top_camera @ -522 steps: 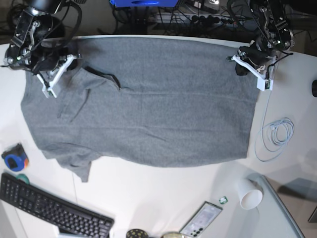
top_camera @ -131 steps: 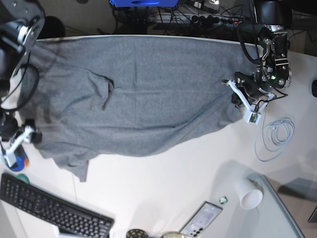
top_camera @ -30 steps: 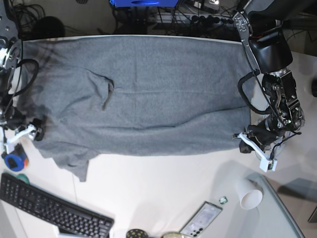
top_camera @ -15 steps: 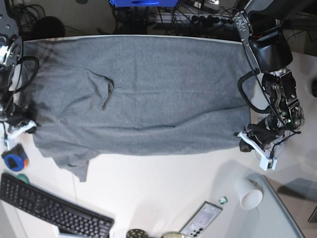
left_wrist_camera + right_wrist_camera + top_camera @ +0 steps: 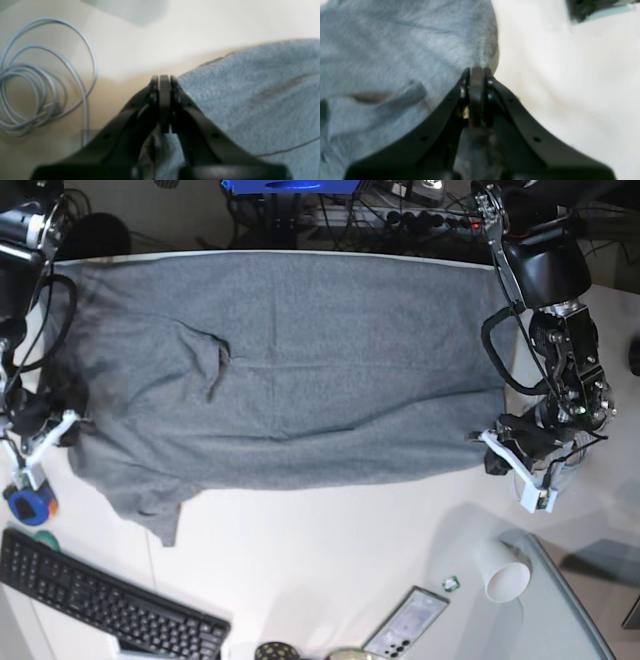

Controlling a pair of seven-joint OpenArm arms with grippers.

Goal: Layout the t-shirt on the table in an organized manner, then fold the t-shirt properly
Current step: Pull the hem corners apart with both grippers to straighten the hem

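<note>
Two grippers pinch the near edge of the t-shirt (image 5: 290,370) at opposite ends, which looks like a way to pull the cloth taut and flat along its length. The left gripper (image 5: 497,456), at the scene's right, has its jaws pressed together on the hem corner; its wrist view shows grey fabric running into the closed jaws. The right gripper (image 5: 60,430), at the scene's left, is likewise clamped on the cloth's edge near the sleeve end.

Most of the garment lies spread across the far half of the table (image 5: 330,560), its far edge along the table's curved rim. A fold near the neckline and a loose sleeve at the near left are not yet smoothed, so I judge the laying-out step unfinished. A coiled cable (image 5: 42,82) lies just beside the left gripper and could snag.
</note>
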